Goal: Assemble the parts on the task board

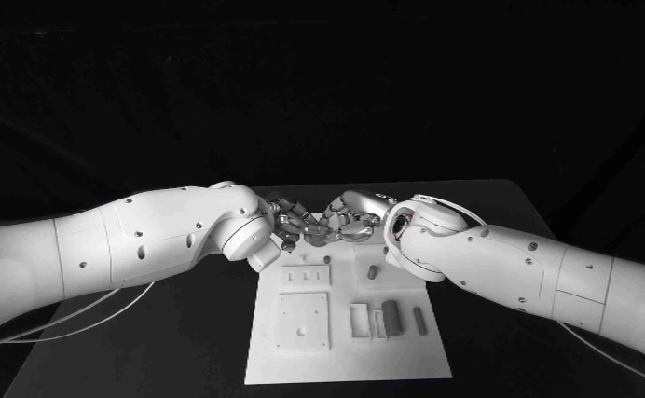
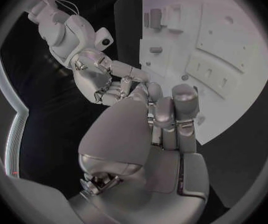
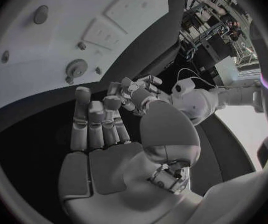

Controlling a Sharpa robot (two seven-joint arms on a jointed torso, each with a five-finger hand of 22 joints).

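Note:
The white task board (image 1: 404, 361) lies in the middle of the black table. On it lie grey parts: a short peg (image 1: 373, 270), a dark block (image 1: 391, 314) and a thin bar (image 1: 418, 321). A small gear (image 3: 76, 67) sits on the board (image 3: 59, 45) in the right wrist view. My left hand (image 1: 298, 224) and right hand (image 1: 353, 221) meet fingertip to fingertip over the board's far edge. The right hand's (image 3: 103, 129) palm is bare, its fingers apart and upright. The left hand's (image 2: 165, 119) fingers reach out side by side, and I see nothing in them.
Pale raised plates (image 1: 304, 319) with slots and holes take up the board's left half (image 2: 233, 35). A white holder (image 1: 359, 320) stands beside the dark block. Black tabletop (image 1: 175, 342) runs along both sides of the board, under my two forearms.

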